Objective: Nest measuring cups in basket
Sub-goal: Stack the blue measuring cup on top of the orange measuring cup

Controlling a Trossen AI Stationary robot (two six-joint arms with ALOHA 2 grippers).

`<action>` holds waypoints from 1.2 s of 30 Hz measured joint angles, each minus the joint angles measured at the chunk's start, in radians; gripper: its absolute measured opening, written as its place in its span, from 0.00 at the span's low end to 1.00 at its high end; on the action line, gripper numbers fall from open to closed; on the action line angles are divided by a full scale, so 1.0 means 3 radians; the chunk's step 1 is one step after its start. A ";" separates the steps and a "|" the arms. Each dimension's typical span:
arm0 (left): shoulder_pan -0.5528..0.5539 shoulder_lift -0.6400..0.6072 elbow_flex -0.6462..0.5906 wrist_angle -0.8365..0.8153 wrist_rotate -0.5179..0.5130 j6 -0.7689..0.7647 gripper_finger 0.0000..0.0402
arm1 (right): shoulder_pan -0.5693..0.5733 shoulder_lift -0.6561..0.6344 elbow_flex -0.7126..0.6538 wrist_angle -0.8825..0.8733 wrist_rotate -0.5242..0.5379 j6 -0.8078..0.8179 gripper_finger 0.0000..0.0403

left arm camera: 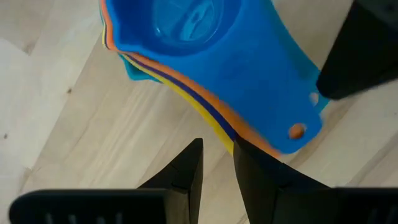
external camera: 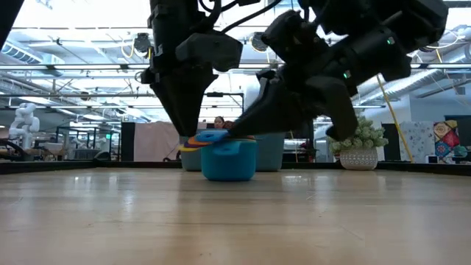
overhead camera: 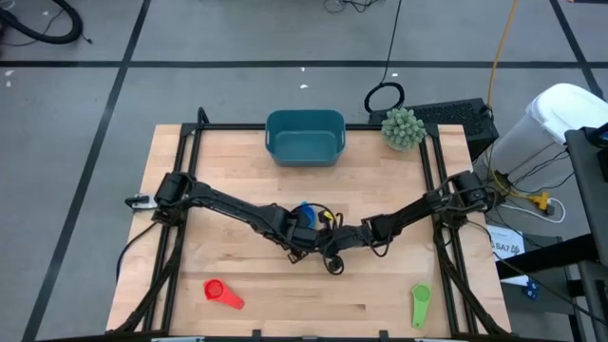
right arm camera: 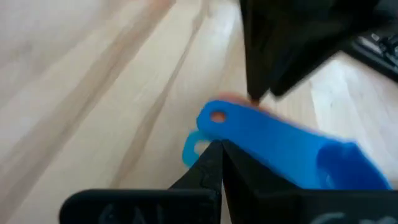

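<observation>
Nearest, the nested stack of measuring cups sits mid-table, its handles not yet held in the left gripper, jaws narrow; right gripper shut beside. Lift level — slowly — toward the far basket; red cup and green cup wait near.

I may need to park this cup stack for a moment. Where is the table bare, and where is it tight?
Bare wood lies between the basket and the arms, and along the front edge between the red cup and the green cup. The middle is crowded: the left gripper and the right gripper meet at the nested stack.
</observation>
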 joint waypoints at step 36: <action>-0.0084 -0.0252 -0.0050 -0.0169 -0.0127 -0.0139 0.23 | 0.0051 -0.0500 -0.0407 -0.0420 0.0272 0.0104 0.00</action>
